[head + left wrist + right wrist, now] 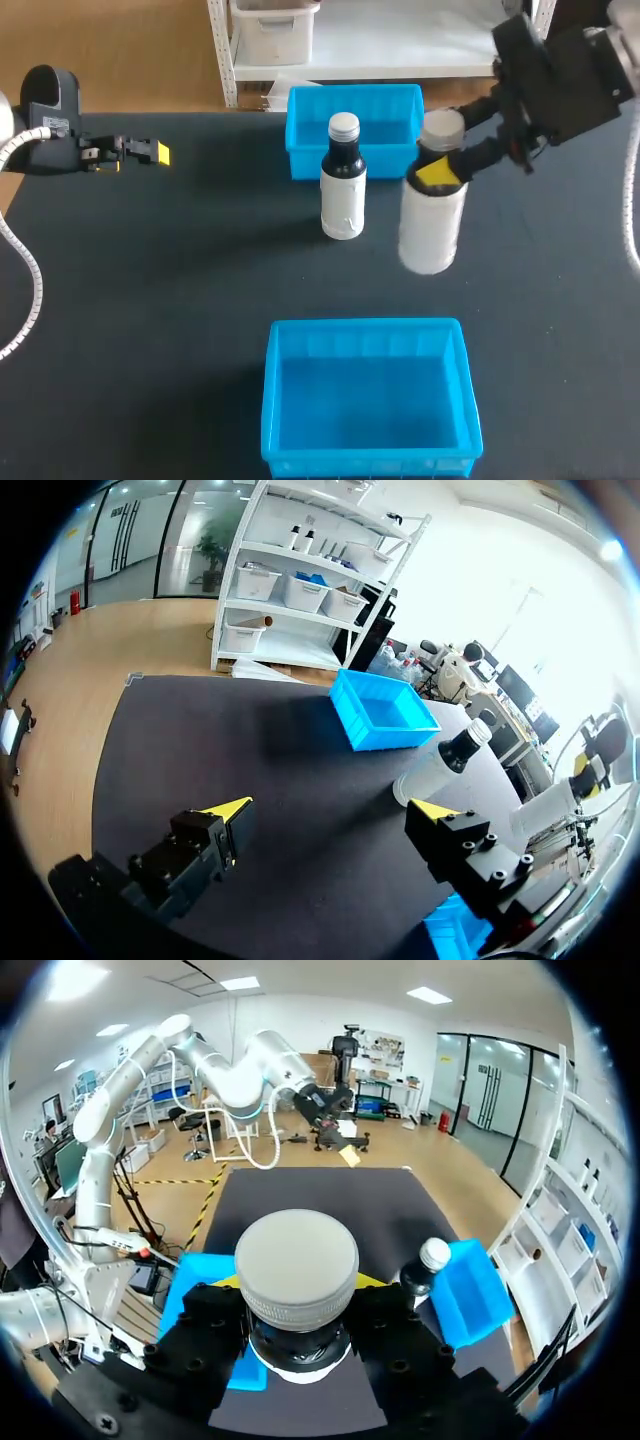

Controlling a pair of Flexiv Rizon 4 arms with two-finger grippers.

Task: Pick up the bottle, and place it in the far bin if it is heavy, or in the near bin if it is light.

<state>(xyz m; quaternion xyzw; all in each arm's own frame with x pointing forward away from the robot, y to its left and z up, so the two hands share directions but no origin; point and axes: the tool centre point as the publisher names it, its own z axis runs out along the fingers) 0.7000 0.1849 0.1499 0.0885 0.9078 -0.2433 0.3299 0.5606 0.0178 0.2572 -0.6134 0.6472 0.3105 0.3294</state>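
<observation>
The bottle [431, 215] is a tall cylinder with a smooth white body, a dark neck and a broad, ribbed, pale grey cap [297, 1264]. It is right of the tabletop's middle, just in front of the far bin's right corner; whether its base touches the surface cannot be told. The right gripper [440, 170] comes in from the far right, and its black, yellow-tipped fingers [372, 1281] clamp the neck from both sides, just under the cap.

Just to the left, apart from it, a second bottle [343, 190] stands upright on the tabletop. It is smaller and slimmer, with a white lower body, dark shoulders and a small silvery cap.

The far bin [353, 104] is a rectangular tub of bright blue plastic with a thick rim, sitting behind both bottles. The near bin [368, 330], larger in view and of the same blue plastic, sits at the near edge, well apart from the bottles.

The tabletop [180, 300] is covered in a matte, dark grey mat.

The left gripper [155, 153] hangs at the far left, well away from everything, its fingers [228, 812] spread wide with nothing between them.
</observation>
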